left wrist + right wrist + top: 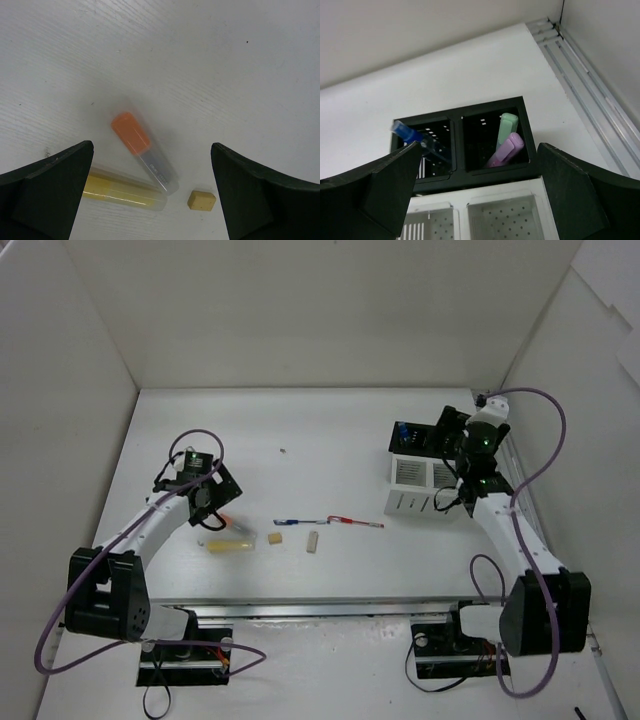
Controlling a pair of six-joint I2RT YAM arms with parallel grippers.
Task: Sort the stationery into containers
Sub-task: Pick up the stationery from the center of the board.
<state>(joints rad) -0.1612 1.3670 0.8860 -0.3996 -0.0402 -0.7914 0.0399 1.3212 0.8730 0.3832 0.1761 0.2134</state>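
My left gripper [150, 200] is open and hangs over an orange marker [142, 150] and a yellow marker [122, 191], which lie touching on the table, with a beige eraser [201, 200] beside them. In the top view the left gripper [205, 508] is above these markers [228, 543]. Two thin blue-and-red pens [330, 522] and a second eraser [312, 541] lie mid-table. My right gripper [477, 200] is open above the black box [457, 172], which holds a green marker [506, 131], a pink marker [505, 151] and a blue-capped pen [412, 136]. The white box [465, 200] sits nearer.
White walls stand at the back and on both sides. A metal rail [585, 75] runs along the right wall beside the boxes. A tiny speck [283, 451] lies on the far table.
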